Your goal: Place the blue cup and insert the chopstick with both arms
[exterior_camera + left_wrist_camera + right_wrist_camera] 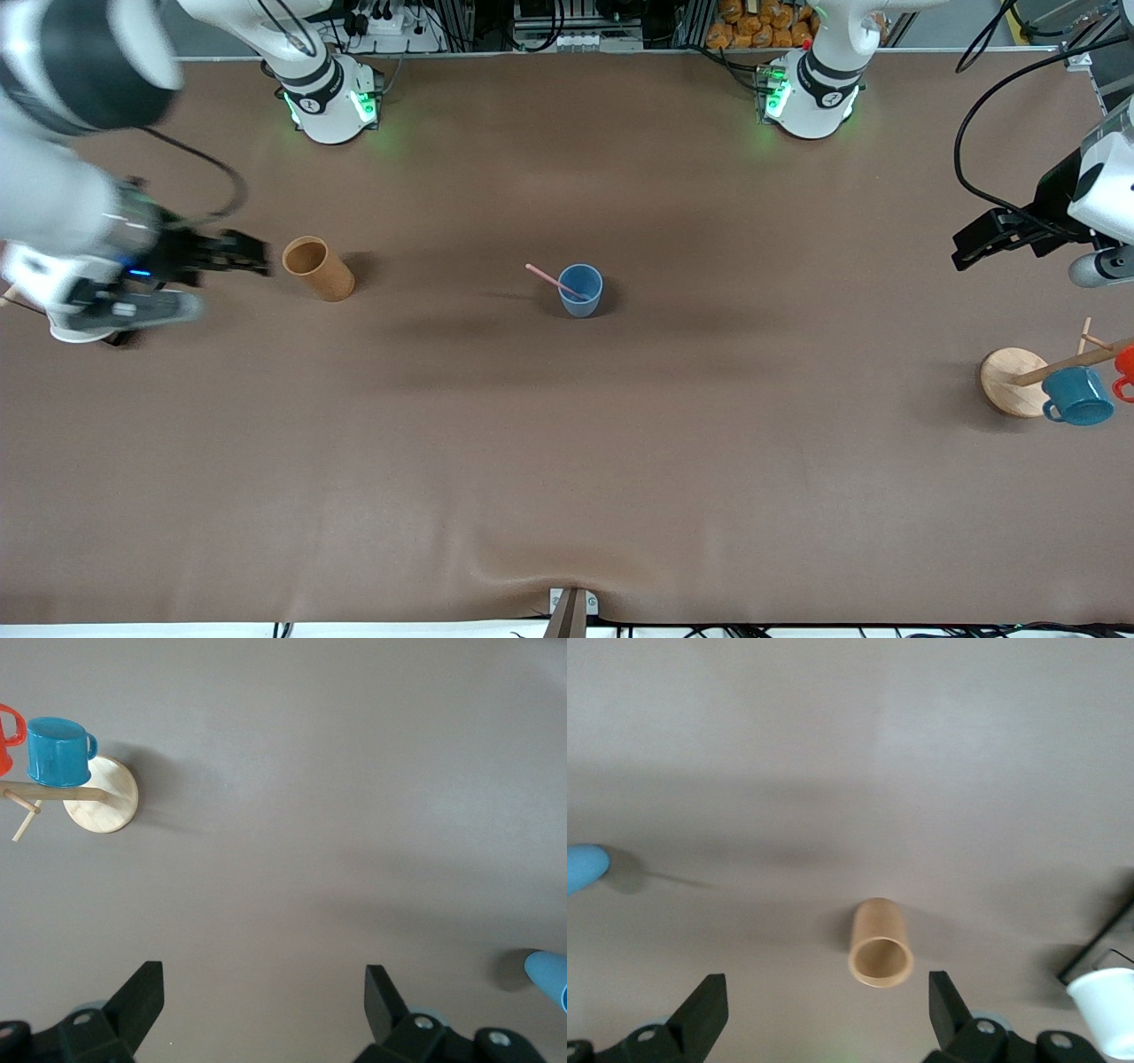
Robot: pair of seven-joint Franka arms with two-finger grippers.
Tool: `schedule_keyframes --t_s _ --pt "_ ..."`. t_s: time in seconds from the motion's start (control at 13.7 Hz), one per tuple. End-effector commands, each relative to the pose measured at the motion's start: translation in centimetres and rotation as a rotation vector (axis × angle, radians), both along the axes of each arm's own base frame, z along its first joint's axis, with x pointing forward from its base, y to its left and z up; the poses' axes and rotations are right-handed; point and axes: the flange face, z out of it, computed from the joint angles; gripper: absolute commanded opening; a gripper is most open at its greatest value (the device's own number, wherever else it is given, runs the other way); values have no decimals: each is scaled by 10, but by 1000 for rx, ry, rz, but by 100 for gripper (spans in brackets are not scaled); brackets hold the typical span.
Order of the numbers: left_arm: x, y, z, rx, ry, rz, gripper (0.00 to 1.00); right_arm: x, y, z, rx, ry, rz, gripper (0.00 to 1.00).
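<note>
At mid desk [567,461] the cup [580,291] stands upright with the chopstick [553,279] leaning inside; both look light and easy to tip, so hold the cup by its wall. Left claw [961,252] hangs over its desk end and right claw [257,257] near the brown cup, both with fingers apart and empty.

I see a brown table cover [567,461] filling the scene, rumpled at its near edge. Along the far edge run cables and power strips [576,35]. Soft shadows cross the middle.
</note>
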Motion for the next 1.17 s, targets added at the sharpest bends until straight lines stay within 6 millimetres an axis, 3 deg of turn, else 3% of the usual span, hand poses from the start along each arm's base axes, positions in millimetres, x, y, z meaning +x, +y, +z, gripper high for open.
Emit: schedule_keyframes --t_s 0.0,0.15,0.51,0.8,1.1 --pt "-4 -1 3 -25 -13 -14 100 -35 -43 41 -10 -54 -14 100" --pt "-4 -1 3 -25 -16 -14 100 -50 -76 61 -21 -71 -12 100" --pt "-2 -2 5 -26 -28 -16 100 -78 -103 79 -76 -13 -81 100" --pt "-2 -1 5 -28 -28 -14 100 -77 -97 84 -79 -26 -184 100" --pt "-2 0 4 -28 -27 -11 100 -77 -97 89 -78 -46 -182 100"
